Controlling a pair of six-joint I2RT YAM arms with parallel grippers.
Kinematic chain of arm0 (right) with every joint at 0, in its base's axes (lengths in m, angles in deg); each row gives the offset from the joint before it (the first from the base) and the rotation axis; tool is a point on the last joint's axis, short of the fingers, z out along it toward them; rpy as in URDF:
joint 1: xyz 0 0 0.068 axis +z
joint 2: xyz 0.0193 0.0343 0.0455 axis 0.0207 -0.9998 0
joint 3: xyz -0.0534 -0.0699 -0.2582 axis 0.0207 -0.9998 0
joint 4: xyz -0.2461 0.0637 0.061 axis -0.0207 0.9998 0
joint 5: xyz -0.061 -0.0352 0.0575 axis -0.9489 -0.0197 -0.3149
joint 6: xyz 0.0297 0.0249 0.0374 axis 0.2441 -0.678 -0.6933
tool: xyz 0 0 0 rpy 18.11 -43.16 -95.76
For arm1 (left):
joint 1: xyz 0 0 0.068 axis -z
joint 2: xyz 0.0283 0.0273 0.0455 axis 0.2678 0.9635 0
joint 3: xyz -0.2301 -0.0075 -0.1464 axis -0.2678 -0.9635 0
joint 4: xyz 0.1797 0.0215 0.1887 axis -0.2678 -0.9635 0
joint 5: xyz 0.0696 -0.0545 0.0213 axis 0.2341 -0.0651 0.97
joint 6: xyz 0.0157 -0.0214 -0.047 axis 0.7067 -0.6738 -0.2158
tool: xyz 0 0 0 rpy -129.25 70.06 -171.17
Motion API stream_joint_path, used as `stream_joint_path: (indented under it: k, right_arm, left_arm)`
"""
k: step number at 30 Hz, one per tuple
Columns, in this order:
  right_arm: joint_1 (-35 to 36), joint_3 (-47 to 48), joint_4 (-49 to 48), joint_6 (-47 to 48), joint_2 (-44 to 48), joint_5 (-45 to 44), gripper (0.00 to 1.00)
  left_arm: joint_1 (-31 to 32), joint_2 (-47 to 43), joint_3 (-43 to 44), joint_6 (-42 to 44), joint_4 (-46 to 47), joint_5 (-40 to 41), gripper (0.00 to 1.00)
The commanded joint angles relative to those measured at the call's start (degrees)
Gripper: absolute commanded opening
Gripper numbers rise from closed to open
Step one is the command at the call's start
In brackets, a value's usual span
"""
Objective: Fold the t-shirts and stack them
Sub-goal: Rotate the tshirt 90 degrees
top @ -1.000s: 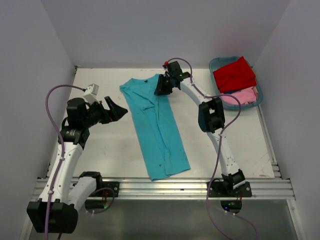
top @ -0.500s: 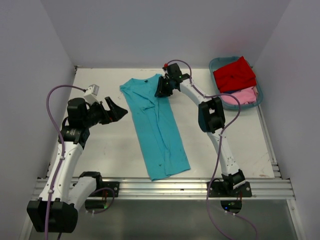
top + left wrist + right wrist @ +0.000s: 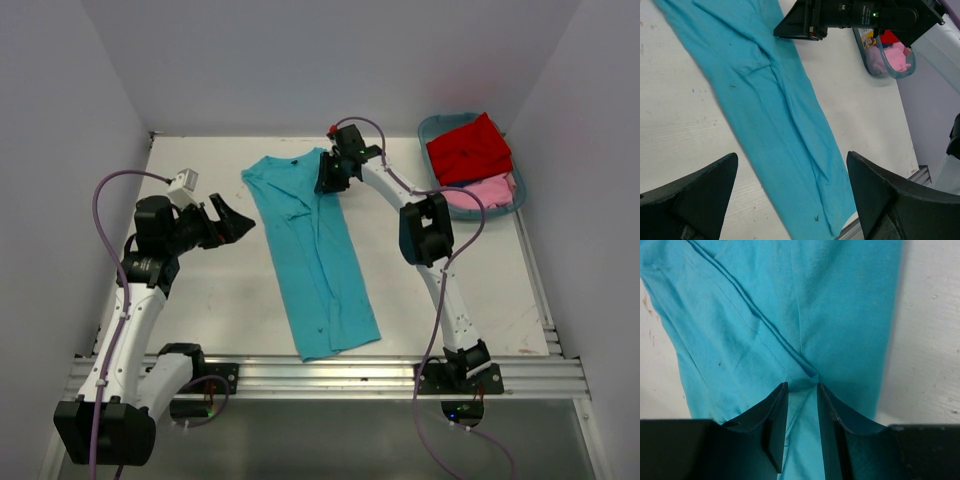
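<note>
The turquoise t-shirt (image 3: 315, 260) lies on the table as a long narrow strip running from the far middle toward the near edge. My right gripper (image 3: 325, 175) sits at its far right corner. In the right wrist view its jaws (image 3: 801, 385) stand narrow, part open over a raised fold of the turquoise cloth (image 3: 740, 315). My left gripper (image 3: 240, 222) hovers wide open to the left of the shirt, above the table, holding nothing. Through its fingers (image 3: 792, 157) I see the turquoise strip (image 3: 775, 115). A red t-shirt (image 3: 468, 148) and a pale pink t-shirt (image 3: 480, 192) lie in the tub.
The teal plastic tub (image 3: 430, 125) stands at the far right corner. White walls close in the table on the left, back and right. A metal rail (image 3: 330, 375) runs along the near edge, just past the shirt's lower end.
The right gripper has shifted slightly to the right, and the shirt's far end has moved a little with it. The left arm has stayed still.
</note>
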Motion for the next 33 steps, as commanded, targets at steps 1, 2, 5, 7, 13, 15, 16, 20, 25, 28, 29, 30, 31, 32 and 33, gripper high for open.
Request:
stream_joint_path:
  k: [1, 2, 5, 7, 13, 15, 16, 20, 25, 28, 29, 30, 31, 32, 33]
  right_arm:
    - [-0.1, -0.5, 0.5, 1.5, 4.7, -1.1, 0.34]
    - [-0.1, -0.5, 0.4, 1.6, 4.8, -1.1, 0.34]
    - [-0.1, -0.4, 0.7, 1.5, 4.4, -1.3, 0.33]
    - [-0.1, -0.1, 0.8, 1.3, 3.5, -1.3, 0.33]
    - [-0.1, 0.1, 0.5, 0.1, 0.9, 0.0, 0.3]
    - [-0.1, -0.6, -0.1, -0.2, 0.7, 0.4, 0.28]
    - [-0.1, -0.8, -0.4, -0.3, 0.7, 0.4, 0.26]
    - [-0.1, -1.1, -0.5, -0.2, 0.6, 0.5, 0.23]
    - [-0.1, -1.7, -0.6, -0.2, 0.4, 0.4, 0.29]
    - [-0.1, -2.0, -0.7, -0.3, 0.2, 0.4, 0.3]
    - [-0.1, -2.1, -0.7, -0.4, 0.1, 0.4, 0.29]
    - [-0.1, -2.3, -0.9, -0.4, 0.0, 0.4, 0.27]
    - [-0.1, -2.4, -1.1, -0.5, -0.1, 0.5, 0.26]
    - [-0.1, -2.4, -1.2, -0.5, -0.2, 0.6, 0.24]
    - [-0.1, -2.5, -1.3, -0.4, -0.4, 0.7, 0.21]
  left_arm:
    - [0.3, 0.2, -0.7, 1.8, 0.6, 0.1, 0.93]
    - [0.3, 0.2, -0.8, 1.8, 0.8, 0.3, 0.93]
    - [0.3, 0.3, -1.0, 1.8, 0.9, 0.3, 0.93]
    - [0.3, 0.3, -1.3, 1.8, 1.0, 0.3, 0.93]
    - [0.3, 0.5, -1.3, 1.9, 1.0, 0.4, 0.93]
    - [0.3, 0.5, -1.3, 2.0, 1.0, 0.5, 0.93]
    - [0.3, 0.5, -1.4, 2.0, 1.1, 0.5, 0.93]
    - [0.3, 1.0, -1.5, 2.1, 1.2, 0.4, 0.93]
    - [0.3, 0.8, -1.7, 2.2, 1.2, 0.4, 0.93]
    - [0.3, 0.8, -1.8, 2.2, 1.3, 0.4, 0.93]
    - [0.2, 0.9, -1.8, 2.3, 1.2, 0.3, 0.93]
    - [0.3, 1.0, -1.8, 2.3, 1.2, 0.4, 0.93]
    - [0.3, 1.0, -1.8, 2.3, 1.1, 0.4, 0.93]
    - [0.3, 1.0, -1.9, 2.3, 1.1, 0.4, 0.93]
    - [0.3, 0.9, -2.0, 2.3, 1.2, 0.4, 0.93]
